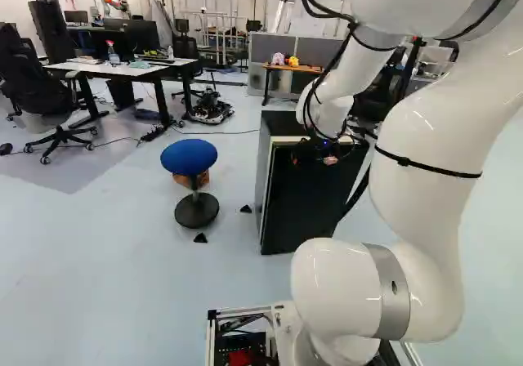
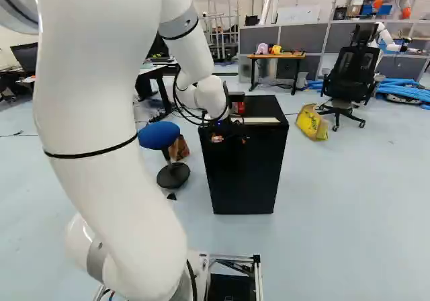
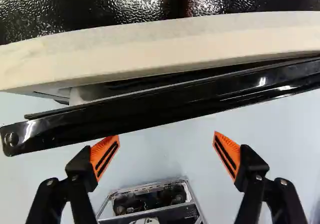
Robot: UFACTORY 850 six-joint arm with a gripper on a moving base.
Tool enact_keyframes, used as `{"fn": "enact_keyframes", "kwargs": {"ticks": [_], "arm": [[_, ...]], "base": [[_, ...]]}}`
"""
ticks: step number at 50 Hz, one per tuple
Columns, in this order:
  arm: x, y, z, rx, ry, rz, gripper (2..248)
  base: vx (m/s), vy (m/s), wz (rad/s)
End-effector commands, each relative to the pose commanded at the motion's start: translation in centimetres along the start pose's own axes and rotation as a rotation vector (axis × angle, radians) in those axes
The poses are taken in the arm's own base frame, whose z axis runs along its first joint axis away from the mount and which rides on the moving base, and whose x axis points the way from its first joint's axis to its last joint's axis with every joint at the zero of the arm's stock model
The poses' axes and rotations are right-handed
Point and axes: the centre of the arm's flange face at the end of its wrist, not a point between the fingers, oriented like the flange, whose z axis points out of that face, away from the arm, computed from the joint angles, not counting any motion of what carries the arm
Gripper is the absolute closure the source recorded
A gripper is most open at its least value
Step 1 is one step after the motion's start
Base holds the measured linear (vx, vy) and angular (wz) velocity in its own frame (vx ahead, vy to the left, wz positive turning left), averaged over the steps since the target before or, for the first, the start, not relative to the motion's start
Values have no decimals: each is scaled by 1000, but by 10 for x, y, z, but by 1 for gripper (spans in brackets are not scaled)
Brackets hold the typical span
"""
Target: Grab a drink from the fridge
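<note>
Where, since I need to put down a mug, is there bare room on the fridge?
On the fridge top, seen in the right base view: the patch between the red item and the right edge, behind the pale front strip. It is crowded at the front left, where the arm and its open jaws hang by the door.

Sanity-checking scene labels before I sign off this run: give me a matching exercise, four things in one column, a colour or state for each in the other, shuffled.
Things:
1. Stool seat
2. Bag
3. Fridge door
4. End effector

Colour or state:
A. Ajar
B. Open, fingers wide apart
C. Blue
D. Yellow

Pairs: 1-C, 2-D, 3-A, 4-B
</note>
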Motion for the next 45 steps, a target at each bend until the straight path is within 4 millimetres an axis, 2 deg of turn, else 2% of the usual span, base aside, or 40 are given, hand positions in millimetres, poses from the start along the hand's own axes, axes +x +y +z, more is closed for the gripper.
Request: {"fn": "enact_keyframes", "kwargs": {"ticks": [45], "arm": [[16, -3, 7, 3, 9, -7, 3]], "base": [[0, 0, 0]]}}
